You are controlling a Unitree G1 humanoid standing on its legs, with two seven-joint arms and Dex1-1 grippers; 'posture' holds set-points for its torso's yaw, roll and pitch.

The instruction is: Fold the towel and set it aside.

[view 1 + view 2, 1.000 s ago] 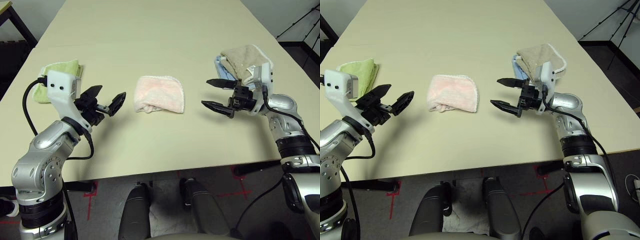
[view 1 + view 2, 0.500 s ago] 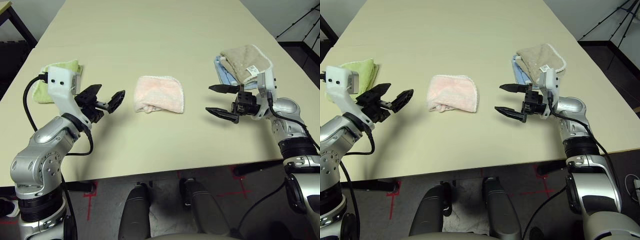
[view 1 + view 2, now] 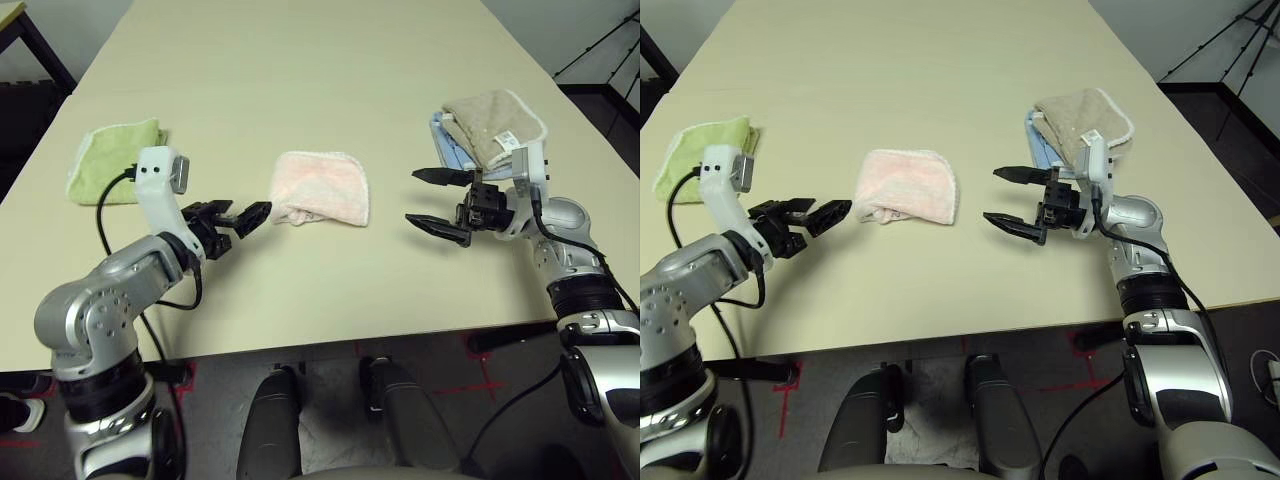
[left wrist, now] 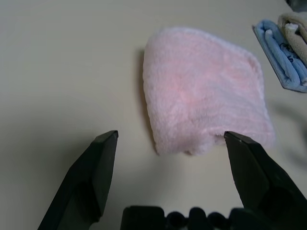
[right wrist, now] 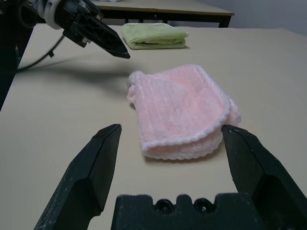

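The towel (image 3: 320,187) is pale pink with white edging and lies folded into a small bundle at the table's middle. My left gripper (image 3: 243,213) is open just left of the towel's near corner, its tips a short gap from the cloth. To the towel's right, my right gripper (image 3: 412,196) is open, pointing at it from a hand's width away. The left wrist view looks between the left gripper (image 4: 171,135) fingers onto the towel (image 4: 204,110). In the right wrist view the towel (image 5: 180,112) lies beyond the right gripper (image 5: 171,128). Neither gripper holds anything.
A green folded towel (image 3: 115,170) lies at the table's left edge. A beige towel on a blue one (image 3: 492,125) sits at the right, just behind my right wrist. The beige table (image 3: 300,60) stretches far back. A tripod (image 3: 600,40) stands off the right side.
My left gripper has swung right and lower, close to the towel's near-left corner. My right gripper has dropped slightly toward the near edge. Both stay open and the towel has not moved.
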